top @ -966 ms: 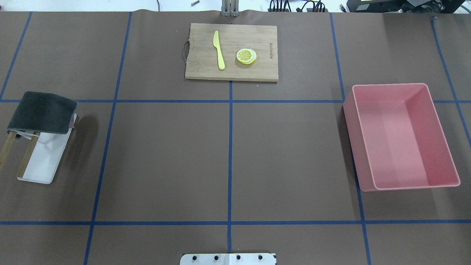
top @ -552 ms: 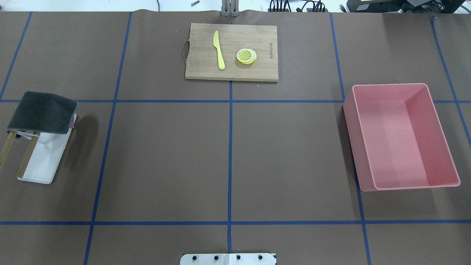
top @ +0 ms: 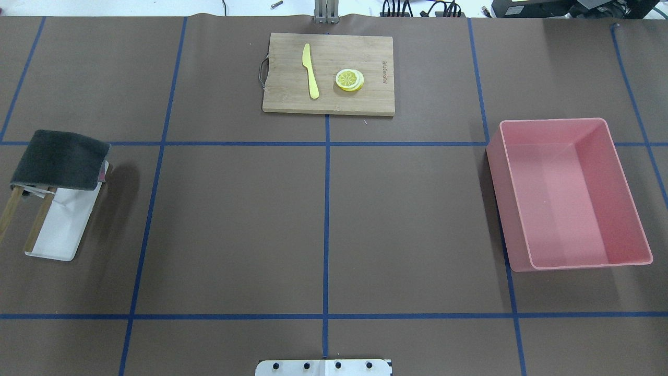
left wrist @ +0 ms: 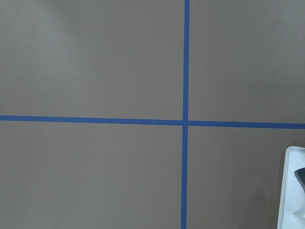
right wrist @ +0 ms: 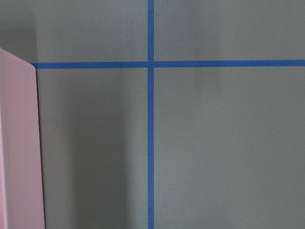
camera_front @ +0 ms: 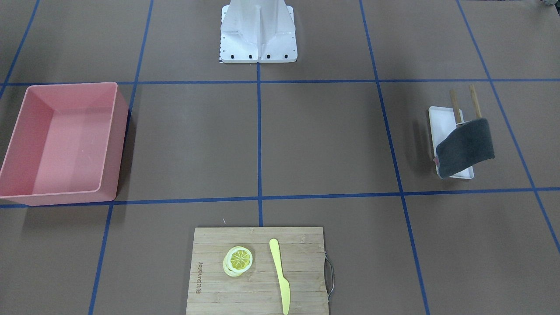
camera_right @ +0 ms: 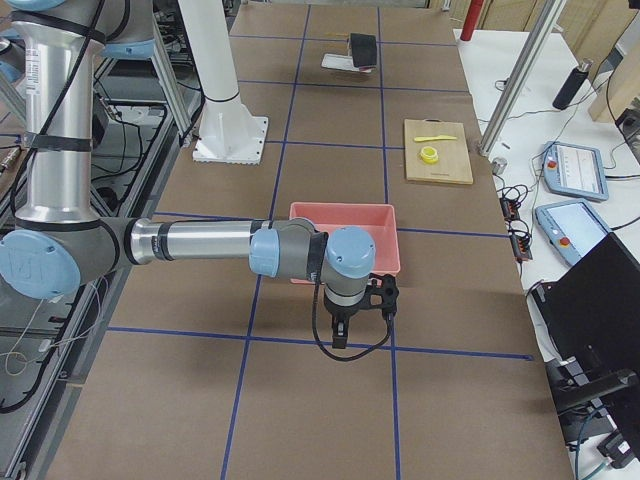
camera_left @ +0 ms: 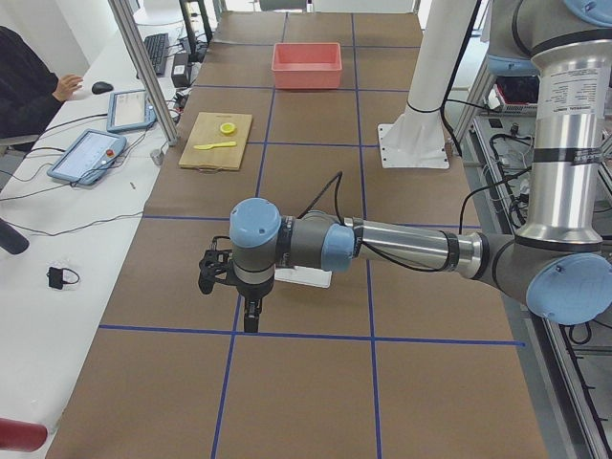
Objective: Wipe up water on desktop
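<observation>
The brown desktop [top: 235, 219], gridded with blue tape, spread under everything. A pink bin [top: 616, 188] sat on its right part, a bamboo cutting board [top: 292, 102] at the far edge, and a white tray [top: 62, 235] at the left. A dark cloth [top: 60, 159] lay draped over a wooden rack [top: 40, 219] on the tray. A yellow knife [top: 310, 73] and lemon slices [top: 349, 80] lay on the board. The left gripper [camera_left: 251, 316] and right gripper [camera_right: 338, 338] hung over the desktop, and whether their fingers were spread could not be told.

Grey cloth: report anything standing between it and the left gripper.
Nothing visible. The left gripper hangs over bare desktop beside the white tray, whose wooden rack carries the grey cloth.
</observation>
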`<state>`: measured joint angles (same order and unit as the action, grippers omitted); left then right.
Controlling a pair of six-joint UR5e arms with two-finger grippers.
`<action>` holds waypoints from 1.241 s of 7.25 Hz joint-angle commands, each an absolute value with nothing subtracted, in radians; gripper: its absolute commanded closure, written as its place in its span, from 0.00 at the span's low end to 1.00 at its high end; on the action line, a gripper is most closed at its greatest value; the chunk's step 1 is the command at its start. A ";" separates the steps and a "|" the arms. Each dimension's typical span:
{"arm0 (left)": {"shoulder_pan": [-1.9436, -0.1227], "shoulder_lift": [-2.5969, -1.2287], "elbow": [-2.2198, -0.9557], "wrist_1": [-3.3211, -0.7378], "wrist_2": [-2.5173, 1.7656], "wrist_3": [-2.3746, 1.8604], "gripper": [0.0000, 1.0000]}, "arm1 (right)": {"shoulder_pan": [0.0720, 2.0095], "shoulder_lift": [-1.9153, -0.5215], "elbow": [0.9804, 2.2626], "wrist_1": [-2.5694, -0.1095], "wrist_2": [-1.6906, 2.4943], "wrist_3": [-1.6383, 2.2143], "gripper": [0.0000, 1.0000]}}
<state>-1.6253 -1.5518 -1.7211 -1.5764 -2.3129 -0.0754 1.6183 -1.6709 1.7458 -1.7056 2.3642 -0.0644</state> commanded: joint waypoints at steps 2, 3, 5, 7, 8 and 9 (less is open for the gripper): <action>-1.615 -1.549 -1.717 -1.583 -2.306 -0.071 0.02 | 1.618 -1.669 1.752 -1.706 2.365 -0.061 0.00; -1.615 -1.552 -1.717 -1.588 -2.309 -0.074 0.02 | 1.618 -1.667 1.753 -1.706 2.365 -0.060 0.00; -1.615 -1.557 -1.720 -1.586 -2.313 -0.071 0.02 | 1.618 -1.658 1.750 -1.710 2.370 -0.060 0.00; -1.614 -1.548 -1.717 -1.585 -2.310 -0.067 0.02 | 1.618 -1.660 1.753 -1.712 2.375 -0.058 0.00; -1.615 -1.539 -1.713 -1.585 -2.313 -0.066 0.02 | 1.618 -1.661 1.749 -1.704 2.372 -0.061 0.00; -1.615 -1.534 -1.718 -1.588 -2.313 -0.066 0.02 | 1.618 -1.660 1.747 -1.703 2.372 -0.058 0.00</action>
